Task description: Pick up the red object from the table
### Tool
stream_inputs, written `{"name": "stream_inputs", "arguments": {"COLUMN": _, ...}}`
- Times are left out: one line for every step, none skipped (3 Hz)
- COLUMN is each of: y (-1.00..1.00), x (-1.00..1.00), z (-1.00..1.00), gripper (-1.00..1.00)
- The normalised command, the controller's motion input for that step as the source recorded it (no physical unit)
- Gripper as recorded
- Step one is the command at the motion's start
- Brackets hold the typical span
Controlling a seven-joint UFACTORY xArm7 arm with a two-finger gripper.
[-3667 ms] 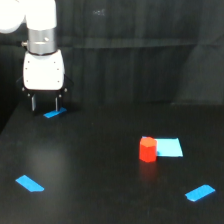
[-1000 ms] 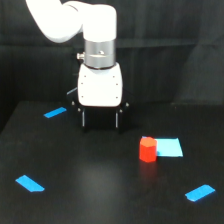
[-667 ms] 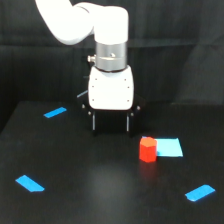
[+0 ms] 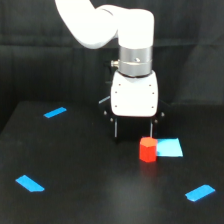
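Table [image 4: 75, 200] matt black; red object [image 4: 147, 150] smooth, plastic-looking; arm [image 4: 132, 97] glossy white shell, brushed metal collar.

1. On my feed the arm [image 4: 100, 25] has glossy white, smooth, rounded link casings.
2. Below the last white link I note a silver-grey metal cylinder [image 4: 135, 62] with a small stud protruding on the exterior view's left.
3. The tool [image 4: 133, 135] has a white, boxy, round-cornered head [image 4: 134, 95], with small dark screw dots on its face.
4. I see two thin black fingers [image 4: 116, 131] under it; further detail is blurred.
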Motion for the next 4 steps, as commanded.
{"name": "stream_inputs", "arguments": {"y": -0.72, "x": 0.42, "z": 0.01, "gripper": 1.00}}
{"name": "stream_inputs", "arguments": {"y": -0.38, "x": 0.05, "z": -0.27, "gripper": 0.82}}
{"name": "stream_inputs", "arguments": {"y": -0.08, "x": -0.08, "z": -0.26, "gripper": -0.90}}
{"name": "stream_inputs", "arguments": {"y": -0.02, "x": -0.09, "z": -0.20, "gripper": -0.91}}
